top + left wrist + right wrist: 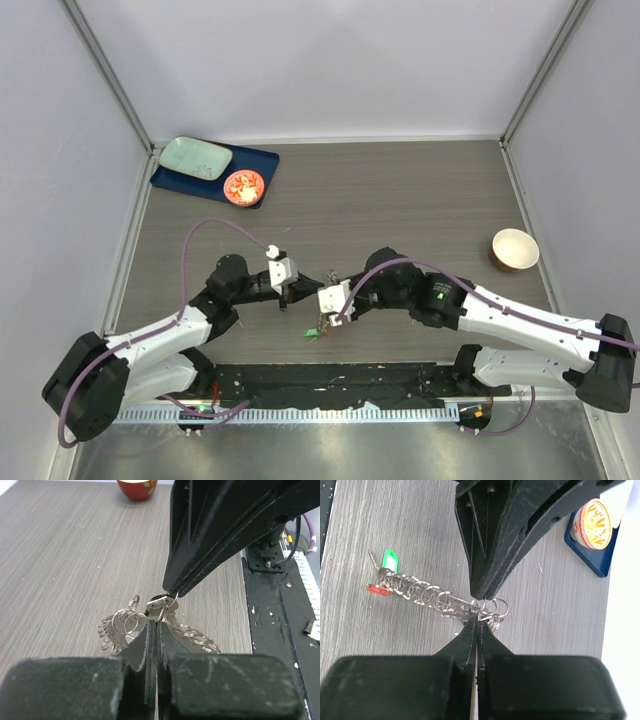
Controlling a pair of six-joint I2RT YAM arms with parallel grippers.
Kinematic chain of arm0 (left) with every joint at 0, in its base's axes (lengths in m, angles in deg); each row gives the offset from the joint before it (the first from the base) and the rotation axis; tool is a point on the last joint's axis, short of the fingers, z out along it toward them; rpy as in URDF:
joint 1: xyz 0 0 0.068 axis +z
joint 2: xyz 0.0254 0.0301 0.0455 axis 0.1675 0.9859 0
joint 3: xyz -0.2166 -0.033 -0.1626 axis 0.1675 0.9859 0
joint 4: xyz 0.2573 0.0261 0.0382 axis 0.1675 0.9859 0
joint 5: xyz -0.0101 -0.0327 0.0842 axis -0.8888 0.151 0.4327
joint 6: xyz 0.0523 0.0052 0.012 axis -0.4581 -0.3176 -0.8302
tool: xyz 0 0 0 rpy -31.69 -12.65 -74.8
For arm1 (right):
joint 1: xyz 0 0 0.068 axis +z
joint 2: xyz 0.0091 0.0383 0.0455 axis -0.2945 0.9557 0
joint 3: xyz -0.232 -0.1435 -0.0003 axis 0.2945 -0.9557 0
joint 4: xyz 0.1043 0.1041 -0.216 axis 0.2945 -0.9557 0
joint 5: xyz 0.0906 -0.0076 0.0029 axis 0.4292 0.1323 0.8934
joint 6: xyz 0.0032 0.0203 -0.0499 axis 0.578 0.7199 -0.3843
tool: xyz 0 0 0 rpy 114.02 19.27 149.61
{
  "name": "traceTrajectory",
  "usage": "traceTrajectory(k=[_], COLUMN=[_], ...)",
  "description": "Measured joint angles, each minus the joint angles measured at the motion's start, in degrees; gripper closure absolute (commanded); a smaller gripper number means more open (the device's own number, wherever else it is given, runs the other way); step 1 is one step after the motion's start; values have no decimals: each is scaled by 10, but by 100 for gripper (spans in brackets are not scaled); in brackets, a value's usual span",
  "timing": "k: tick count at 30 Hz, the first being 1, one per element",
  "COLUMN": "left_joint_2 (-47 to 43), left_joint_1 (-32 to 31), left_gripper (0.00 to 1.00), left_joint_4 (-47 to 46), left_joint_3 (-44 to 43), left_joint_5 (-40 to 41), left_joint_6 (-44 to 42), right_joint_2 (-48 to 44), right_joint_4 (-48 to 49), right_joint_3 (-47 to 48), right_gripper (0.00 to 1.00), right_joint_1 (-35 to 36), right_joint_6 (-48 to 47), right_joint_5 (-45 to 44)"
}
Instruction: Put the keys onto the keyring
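The keyring is a bunch of small metal rings and grey keys, strung out between both grippers above the table. A green tag and a red tag hang at its far end; they also show in the top view. My left gripper is shut on a flat metal part of the keyring. My right gripper is shut on a small silver key at the same spot. The two grippers meet tip to tip. A black key head shows.
An orange-red round dish and a mint plate sit on a blue tray at the back left. A small bowl stands at the right. The black base rail runs along the near edge.
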Motion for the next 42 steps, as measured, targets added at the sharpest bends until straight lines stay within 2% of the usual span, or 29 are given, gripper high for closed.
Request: traceTrajectory(k=[10, 15, 17, 18, 21, 23, 24, 26, 29, 32, 37, 42], left_joint_2=[-31, -23, -16, -11, 2, 1, -3, -17, -55, -106, -167, -203], left_joint_1=[-3, 2, 6, 7, 7, 7, 8, 8, 8, 10, 11, 12], left_gripper=[100, 100, 91, 77, 56, 48, 41, 33, 14, 0, 0, 0], left_joint_4=[-125, -183, -198, -202, -201, -197, -187, -164, -91, -21, 61, 137], left_joint_3=[59, 73, 72, 70, 62, 56, 50, 37, 4, -39, -83, -85], left_joint_5=[97, 195, 228, 244, 286, 313, 329, 362, 427, 504, 600, 635], left_joint_6=[141, 202, 215, 220, 231, 234, 235, 234, 229, 225, 222, 229], right_joint_2=[-36, -22, -6, 3, 29, 47, 56, 76, 114, 174, 245, 256], right_joint_4=[82, 122, 128, 133, 143, 152, 156, 169, 188, 201, 218, 220], right_joint_3=[-58, -81, -81, -81, -77, -68, -61, -39, 6, 75, 154, 155], right_gripper=[99, 99, 99, 99, 99, 99, 99, 99, 99, 99, 99, 99], right_joint_1=[0, 0, 0, -1, -21, -49, -65, -98, -144, -189, -245, -269], right_joint_6=[45, 67, 70, 71, 79, 89, 94, 106, 128, 150, 205, 276], right_joint_5=[-6, -13, -21, -25, -27, -26, -26, -26, -28, -51, -92, -115])
